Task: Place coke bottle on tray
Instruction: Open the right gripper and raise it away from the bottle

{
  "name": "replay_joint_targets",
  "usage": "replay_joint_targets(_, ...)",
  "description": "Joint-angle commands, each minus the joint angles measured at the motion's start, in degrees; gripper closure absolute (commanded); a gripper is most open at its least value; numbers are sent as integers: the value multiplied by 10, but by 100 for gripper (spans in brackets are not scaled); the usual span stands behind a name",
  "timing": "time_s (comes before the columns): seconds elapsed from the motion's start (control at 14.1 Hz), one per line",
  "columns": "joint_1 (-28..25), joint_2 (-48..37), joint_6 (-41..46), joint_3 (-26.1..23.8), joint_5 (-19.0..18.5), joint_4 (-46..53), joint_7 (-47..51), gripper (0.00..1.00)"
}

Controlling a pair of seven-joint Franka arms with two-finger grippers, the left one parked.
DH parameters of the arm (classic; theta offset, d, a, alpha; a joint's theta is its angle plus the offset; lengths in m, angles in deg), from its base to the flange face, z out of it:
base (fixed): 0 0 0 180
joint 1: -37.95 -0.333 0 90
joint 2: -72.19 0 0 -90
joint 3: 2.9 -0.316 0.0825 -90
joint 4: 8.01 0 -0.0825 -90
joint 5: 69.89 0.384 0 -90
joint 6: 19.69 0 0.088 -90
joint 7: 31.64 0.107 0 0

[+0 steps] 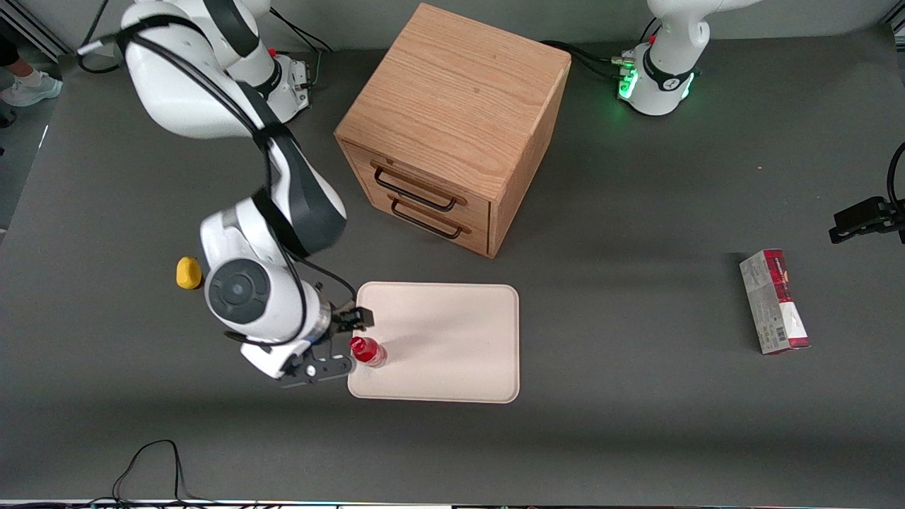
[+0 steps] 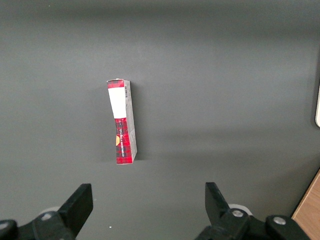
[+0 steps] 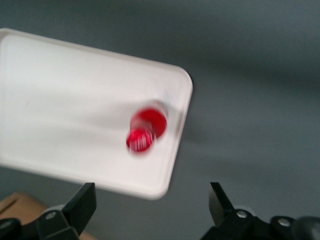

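Note:
The coke bottle (image 1: 368,351) (image 3: 145,129), small and red with a red cap, stands upright on the cream tray (image 1: 452,339) (image 3: 60,100). It is close to the tray's edge toward the working arm's end, near the corner nearer the front camera. My right gripper (image 1: 352,341) (image 3: 152,202) is open and raised above that tray edge, with nothing between its fingers. The wrist view looks down on the bottle's cap, which is apart from both fingers.
An oak two-drawer cabinet (image 1: 452,127) stands farther from the front camera than the tray. A yellow lump (image 1: 188,273) lies beside the working arm. A red-and-grey carton (image 1: 774,302) (image 2: 121,122) lies toward the parked arm's end. Cables (image 1: 148,466) trail along the front edge.

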Motion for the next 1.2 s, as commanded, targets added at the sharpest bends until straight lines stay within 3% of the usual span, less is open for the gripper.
replay_joint_targets(0.0, 0, -93, 98, -1, -12, -34, 20, 0)
replay_joint_targets(0.49, 2, -332, 80, 80, 0, -269, 10, 0)
replay_joint_targets(0.78, 98, -428, 16, 83, 53, -374, -58, 0)
replay_joint_targets(1.13, 167, -487, -23, 81, 55, -450, -127, 0)
